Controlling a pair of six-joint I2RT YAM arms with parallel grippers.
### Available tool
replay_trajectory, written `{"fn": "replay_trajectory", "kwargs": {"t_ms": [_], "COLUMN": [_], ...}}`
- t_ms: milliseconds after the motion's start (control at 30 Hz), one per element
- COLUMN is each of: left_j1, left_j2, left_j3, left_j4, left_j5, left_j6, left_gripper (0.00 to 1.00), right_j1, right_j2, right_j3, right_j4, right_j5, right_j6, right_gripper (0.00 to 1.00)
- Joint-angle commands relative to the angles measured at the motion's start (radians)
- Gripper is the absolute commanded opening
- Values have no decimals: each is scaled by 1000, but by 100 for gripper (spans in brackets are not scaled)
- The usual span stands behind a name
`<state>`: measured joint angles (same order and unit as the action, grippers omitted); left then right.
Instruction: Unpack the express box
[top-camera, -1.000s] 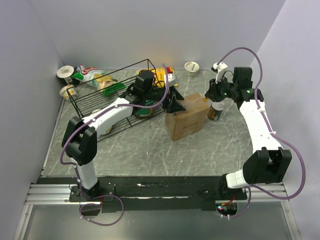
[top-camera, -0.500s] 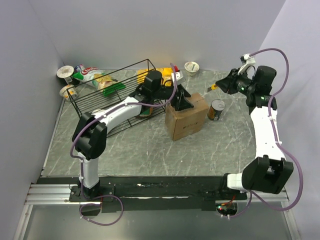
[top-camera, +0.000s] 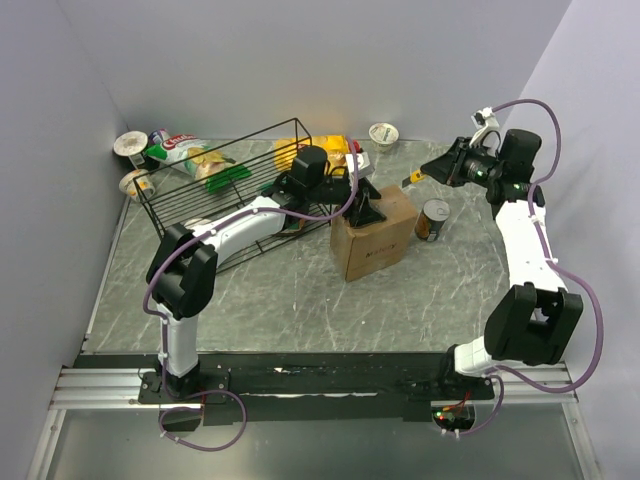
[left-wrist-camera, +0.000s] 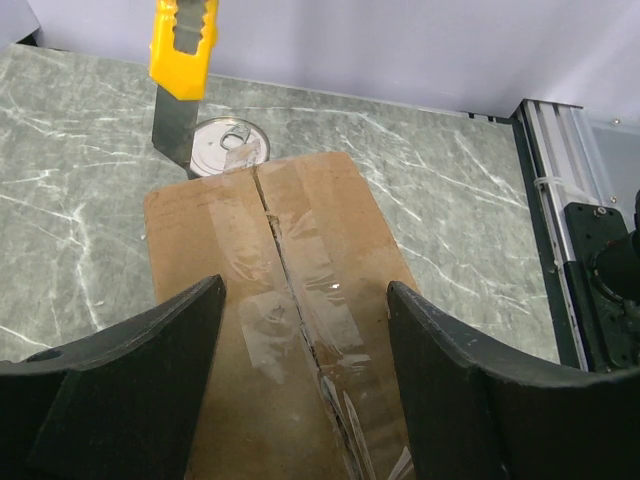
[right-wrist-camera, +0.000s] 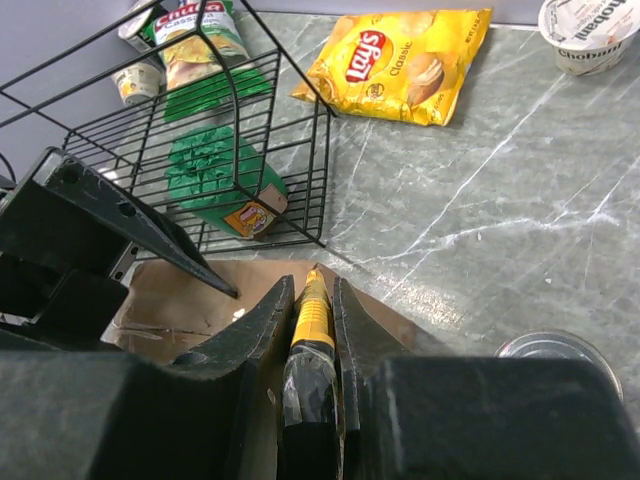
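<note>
The express box (top-camera: 375, 238) is a brown carton in the middle of the table, its top flaps shut under a clear taped seam (left-wrist-camera: 300, 290). My left gripper (top-camera: 367, 208) is open, with one finger on each side of the seam just above the box top (left-wrist-camera: 305, 288). My right gripper (top-camera: 434, 172) is shut on a yellow utility knife (right-wrist-camera: 313, 318) and holds it in the air past the box's far right corner. In the left wrist view the knife (left-wrist-camera: 182, 45) hangs blade down beyond the box's far edge.
A tin can (top-camera: 432, 220) stands right of the box. A black wire basket (top-camera: 235, 185) holding a green packet (right-wrist-camera: 215, 180) stands to the left. A yellow Lay's bag (right-wrist-camera: 400, 62), a yogurt cup (top-camera: 383, 133) and more snacks (top-camera: 180, 150) lie along the back.
My right gripper has risen a little and turned with the knife. My left gripper has shifted right onto the box top.
</note>
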<state>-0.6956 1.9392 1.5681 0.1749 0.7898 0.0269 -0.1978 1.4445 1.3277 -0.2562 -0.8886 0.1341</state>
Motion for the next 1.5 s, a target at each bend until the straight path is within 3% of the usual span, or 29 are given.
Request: {"fn": "replay_trajectory", "kwargs": {"t_ms": [0, 667, 1067, 1467], "left_j1": [-10, -13, -44, -59], "left_j2": [6, 7, 37, 61], "left_j3": [-20, -43, -60, -92], "left_j4": [-35, -43, -83, -61], "left_j5": [0, -37, -239, -391], "left_j6": [16, 31, 64, 51], "left_gripper": [72, 71, 62, 53], "right_j1": [6, 11, 9, 9], "right_j2": [-3, -13, -48, -101], "right_j3": [27, 22, 51, 59], "right_j4": [41, -95, -313, -406], "right_j5": [-16, -13, 91, 142], "right_j6": [18, 4, -64, -80], "right_gripper": [0, 0, 0, 0]}}
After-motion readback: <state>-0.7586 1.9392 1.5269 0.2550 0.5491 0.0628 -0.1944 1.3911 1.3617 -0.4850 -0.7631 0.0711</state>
